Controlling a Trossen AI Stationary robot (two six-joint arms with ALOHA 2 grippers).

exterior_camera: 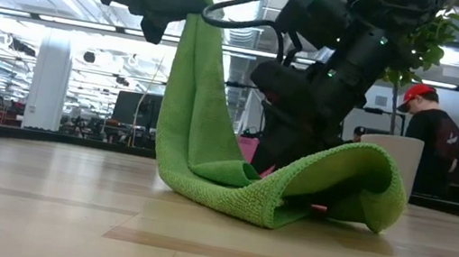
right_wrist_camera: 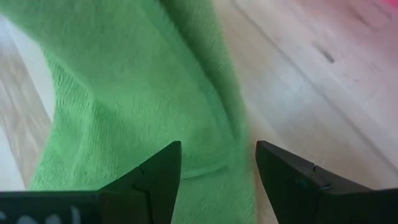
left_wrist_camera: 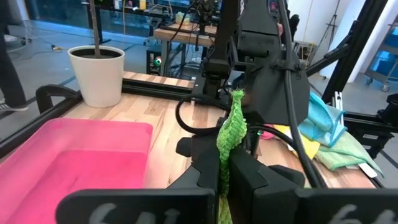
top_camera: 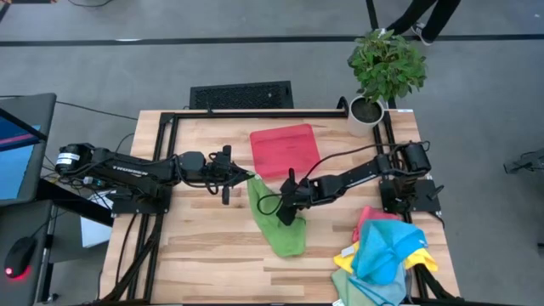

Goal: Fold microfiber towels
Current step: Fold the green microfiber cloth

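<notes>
Two grippers work one green towel [top_camera: 276, 223]: left gripper [top_camera: 246, 178], clamped on its 11 o'clock corner, lifts it; right gripper [top_camera: 287, 217], partly open, hovers over the middle to grasp.

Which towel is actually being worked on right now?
The green towel, alone mid-table, one corner pinched up by the left pincer. The others sit bunched in the pile at the table's corner.

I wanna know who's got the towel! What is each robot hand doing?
Left gripper: shut on the soft green microfiber towel, lifting one corner.
Right gripper: open above that towel, holding nothing.
</notes>
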